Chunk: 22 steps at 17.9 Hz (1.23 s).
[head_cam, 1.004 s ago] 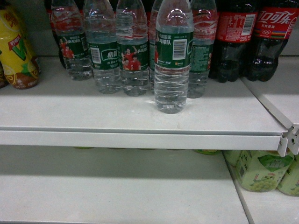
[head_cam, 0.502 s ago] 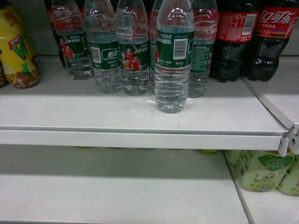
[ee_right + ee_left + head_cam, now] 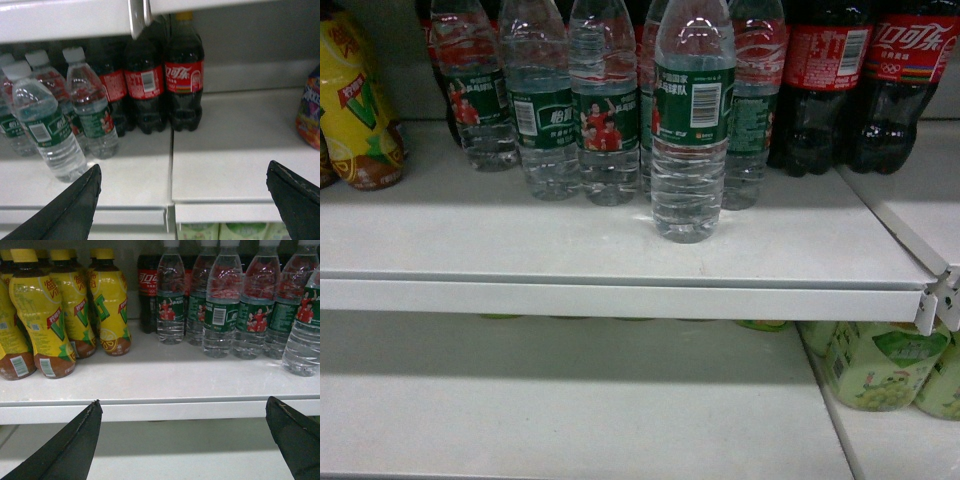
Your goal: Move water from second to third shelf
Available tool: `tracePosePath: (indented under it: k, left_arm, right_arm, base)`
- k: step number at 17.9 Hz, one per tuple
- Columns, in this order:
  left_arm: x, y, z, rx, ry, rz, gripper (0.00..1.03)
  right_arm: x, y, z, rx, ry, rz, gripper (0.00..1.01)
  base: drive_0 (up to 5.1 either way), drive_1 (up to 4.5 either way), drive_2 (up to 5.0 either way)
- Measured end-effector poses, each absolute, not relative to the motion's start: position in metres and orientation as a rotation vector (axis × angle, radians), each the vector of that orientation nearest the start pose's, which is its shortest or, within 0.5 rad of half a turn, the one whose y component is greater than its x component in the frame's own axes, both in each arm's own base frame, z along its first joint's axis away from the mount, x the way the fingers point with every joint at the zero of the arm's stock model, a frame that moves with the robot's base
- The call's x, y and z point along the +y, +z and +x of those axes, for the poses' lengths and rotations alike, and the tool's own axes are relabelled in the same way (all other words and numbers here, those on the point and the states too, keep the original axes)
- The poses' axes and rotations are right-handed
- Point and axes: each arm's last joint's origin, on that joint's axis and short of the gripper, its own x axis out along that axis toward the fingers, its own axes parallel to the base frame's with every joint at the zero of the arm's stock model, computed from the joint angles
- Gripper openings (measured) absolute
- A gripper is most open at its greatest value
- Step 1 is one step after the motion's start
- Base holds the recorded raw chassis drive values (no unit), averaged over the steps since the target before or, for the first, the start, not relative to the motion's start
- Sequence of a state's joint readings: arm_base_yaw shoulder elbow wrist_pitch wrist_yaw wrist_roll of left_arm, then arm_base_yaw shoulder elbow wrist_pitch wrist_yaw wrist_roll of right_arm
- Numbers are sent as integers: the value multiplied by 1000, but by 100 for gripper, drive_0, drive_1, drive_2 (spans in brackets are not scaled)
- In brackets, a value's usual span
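The clear ribbed plastic water bottle [image 3: 692, 120] with a dark green label and white barcode stands upright, long axis vertical, alone near the white shelf's [image 3: 620, 298] front edge. Five similar bottles stand behind it; two red-labelled cola bottles [image 3: 865, 80] right. The left gripper [image 3: 185, 440] and right gripper [image 3: 185, 200] gape wide, holding nothing.

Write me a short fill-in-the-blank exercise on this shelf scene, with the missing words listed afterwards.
1. The nearest water bottle stands in front of the others and wears a dark ____ label.
2. The cola bottles beside the water carry ____ labels.
3. The tea bottles at the shelf's left end are ____.
4. In its wrist view the left gripper is ____, holding nothing.

Missing words: green; red; yellow; open
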<state>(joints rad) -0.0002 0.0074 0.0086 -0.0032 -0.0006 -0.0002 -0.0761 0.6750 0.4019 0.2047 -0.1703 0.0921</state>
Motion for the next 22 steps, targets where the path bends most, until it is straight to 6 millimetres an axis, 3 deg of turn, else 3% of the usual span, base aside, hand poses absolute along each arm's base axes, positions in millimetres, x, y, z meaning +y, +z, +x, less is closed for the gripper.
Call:
tracePosePath:
  k: [4, 7, 10, 15, 22]
  left_arm:
    - [0, 166, 98, 2, 0, 0, 98]
    - [0, 166, 98, 2, 0, 0, 98]
    - [0, 166, 98, 2, 0, 0, 98]
    - [0, 166, 98, 2, 0, 0, 98]
    - [0, 166, 98, 2, 0, 0, 98]
  right_arm:
    - [-1, 280, 193, 54, 141, 70, 98]
    - [8, 283, 200, 59, 188, 61, 98]
    - [27, 276, 208, 89, 268, 49, 98]
    - [86, 249, 236, 196, 427, 17, 98]
    - [120, 235, 256, 238, 483, -5, 98]
  base:
    - [0, 0, 0]
    - [0, 0, 0]
    - [0, 0, 0]
    - [0, 0, 0]
    - [0, 0, 0]
